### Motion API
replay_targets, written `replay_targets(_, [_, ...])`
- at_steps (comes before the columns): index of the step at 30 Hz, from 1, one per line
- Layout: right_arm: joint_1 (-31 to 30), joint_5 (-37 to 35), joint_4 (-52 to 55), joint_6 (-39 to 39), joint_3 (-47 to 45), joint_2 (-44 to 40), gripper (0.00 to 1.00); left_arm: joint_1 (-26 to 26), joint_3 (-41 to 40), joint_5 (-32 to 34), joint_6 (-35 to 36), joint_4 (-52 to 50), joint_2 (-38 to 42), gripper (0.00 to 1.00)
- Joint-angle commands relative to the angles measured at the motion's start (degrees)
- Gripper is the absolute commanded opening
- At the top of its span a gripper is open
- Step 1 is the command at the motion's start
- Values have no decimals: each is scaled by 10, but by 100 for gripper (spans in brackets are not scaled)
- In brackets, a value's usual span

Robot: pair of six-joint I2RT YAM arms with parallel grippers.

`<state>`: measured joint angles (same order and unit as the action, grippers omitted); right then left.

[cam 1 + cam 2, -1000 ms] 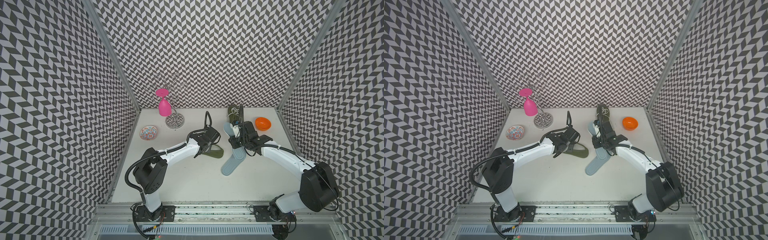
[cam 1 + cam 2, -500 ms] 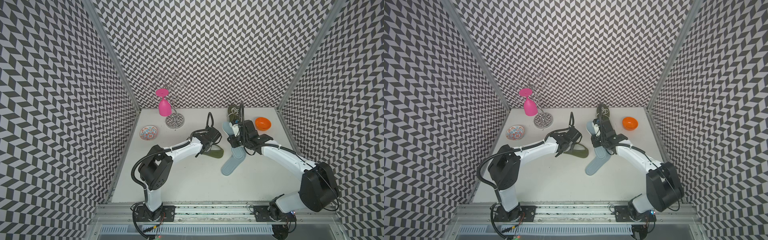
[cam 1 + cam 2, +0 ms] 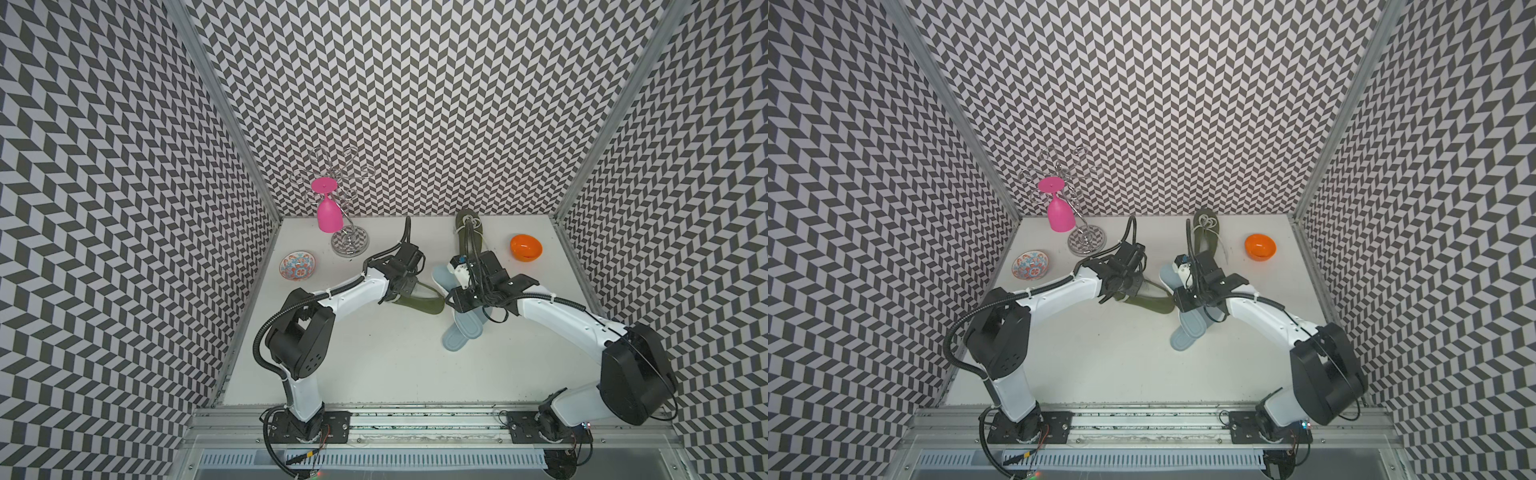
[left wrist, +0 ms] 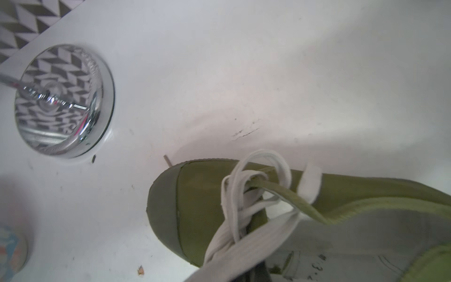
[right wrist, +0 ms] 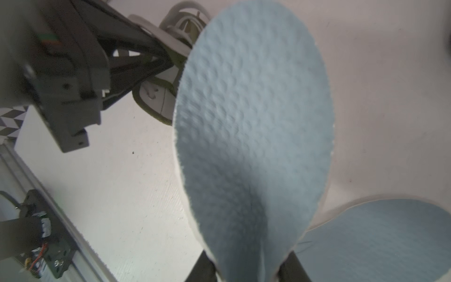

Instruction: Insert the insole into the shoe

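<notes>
The left gripper (image 3: pixel 406 289) is clamped on the shoe (image 4: pixel 200 202) collar; the right gripper (image 5: pixel 246 266) pinches the insole (image 5: pixel 253 122) beside it. Both grasps look done; insertion remains.

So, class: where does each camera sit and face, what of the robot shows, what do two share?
Top views: high in front, facing down at white table; left arm, right arm.
Left wrist: close over olive canvas shoe; no robot part clear.
Right wrist: along pale blue foam insole; own fingers, left gripper.
Shared: both wrists see that shoe.
</notes>
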<state>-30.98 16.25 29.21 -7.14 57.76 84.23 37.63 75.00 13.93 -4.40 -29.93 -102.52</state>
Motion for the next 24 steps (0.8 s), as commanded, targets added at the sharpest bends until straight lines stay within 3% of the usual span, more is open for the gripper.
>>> replay_targets(1, [-12,44,30,-11,-16,-36,32,-9,-26,-99,92,70,62,0])
replay_targets(5, [-23,53,63,1,-17,-44,33,-19,-54,-155,142,105,98,0])
replay_targets(12, [-57,71,88,4,-17,-44,32,-28,-75,-178,194,149,114,0])
replay_targets(24, [-73,76,62,-19,10,5,32,-33,-94,-227,199,161,132,0])
